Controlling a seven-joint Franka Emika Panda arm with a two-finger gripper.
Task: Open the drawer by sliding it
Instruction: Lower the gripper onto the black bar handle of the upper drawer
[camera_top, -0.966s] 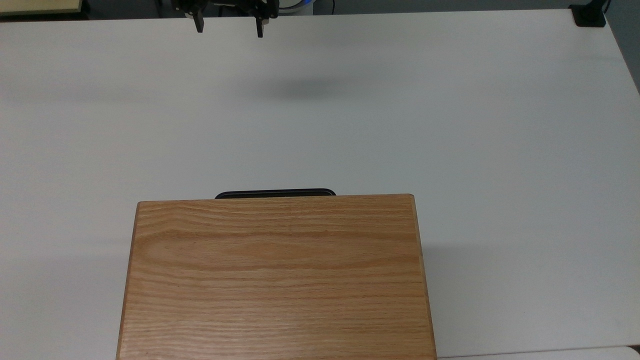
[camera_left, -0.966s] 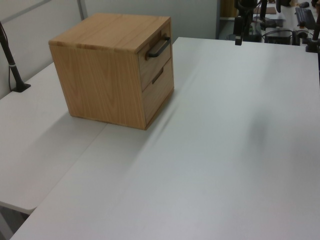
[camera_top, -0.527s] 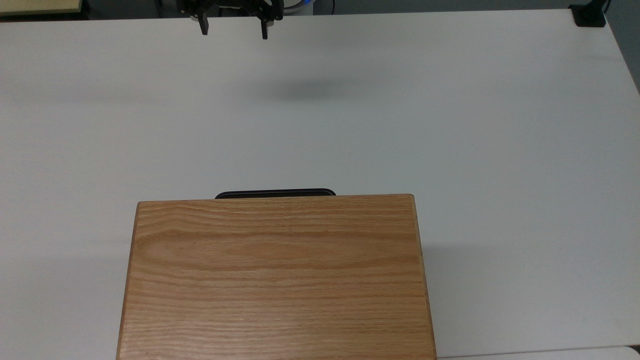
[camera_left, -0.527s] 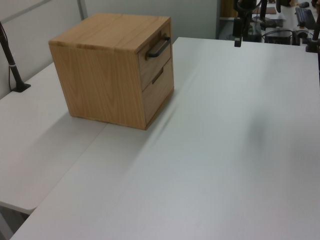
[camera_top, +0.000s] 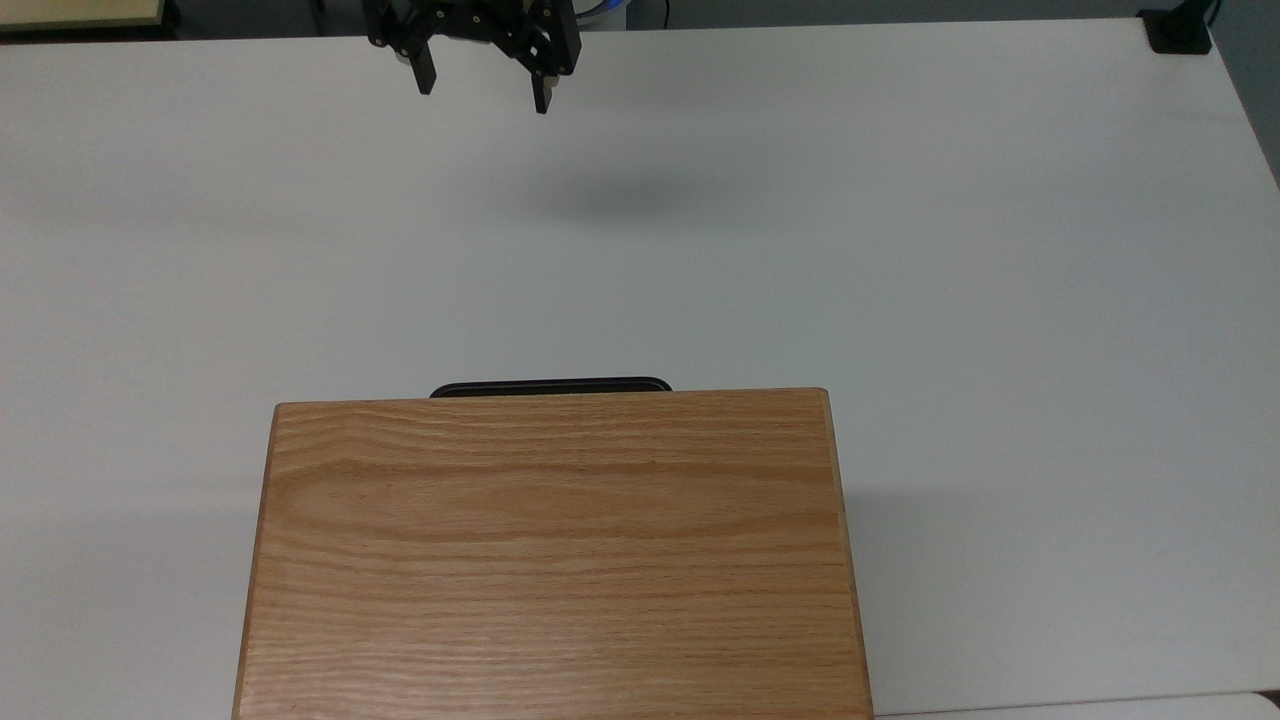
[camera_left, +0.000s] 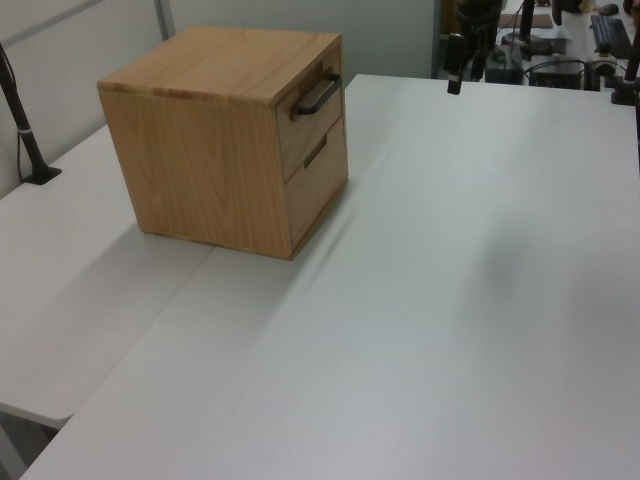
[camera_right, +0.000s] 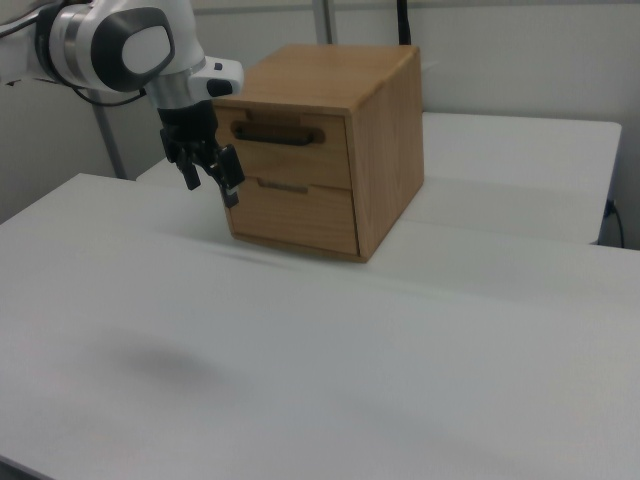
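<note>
A small oak-grained cabinet stands on a wide white table. Seen in the right view, its front face carries two drawer fronts, one above the other. The upper drawer sits flush in the cabinet, fully closed, and bears a long black bar handle running across its panel. The lower drawer front is also closed, with a notch cut into its top edge.

In the top view, the cabinet top fills the lower middle of the picture, and the black handle peeks out as a thin dark strip just past the cabinet's far edge. In the left view, the cabinet stands toward the left view's upper left, with the handle on the face turned toward the left view's right.

The gripper hangs above the table near the top view's upper edge, well apart from the cabinet, with open table between them. Its two black fingers point downward and are spread apart, holding nothing. A soft shadow lies on the table below it. In the right view, the white arm reaches in from the right view's upper left, and the gripper appears in front of the cabinet's left edge. In the left view, the gripper shows near the far end of the table.
</note>
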